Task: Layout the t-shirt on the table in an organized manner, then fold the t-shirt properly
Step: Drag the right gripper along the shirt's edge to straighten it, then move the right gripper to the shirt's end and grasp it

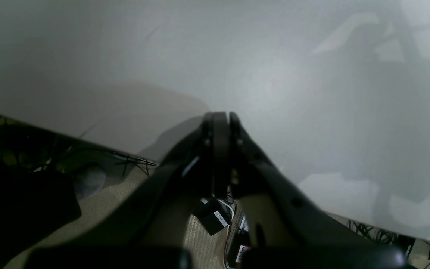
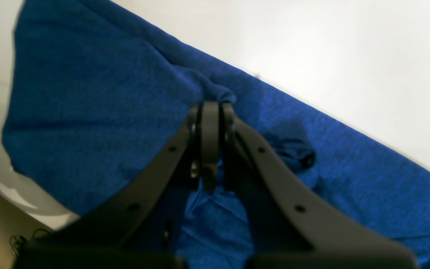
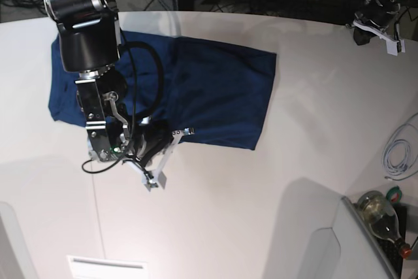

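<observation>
The t-shirt (image 3: 215, 96) lay spread on the far left part of the table (image 3: 261, 213), its long axis running roughly left to right across the base view and tilting slightly downward toward the right. One end reached the table's left side behind the arm, and the other ended in a fairly straight edge near the middle. I could not tell which end was the collar.

The right gripper (image 2: 211, 108) was pressed down at the shirt's near edge, its jaws closed together with a small ridge of blue fabric bunched at the tips, so it was pinching the cloth.

The left gripper (image 1: 220, 116) hung over the bare table near its edge, well apart from the shirt, jaws closed on nothing.
</observation>
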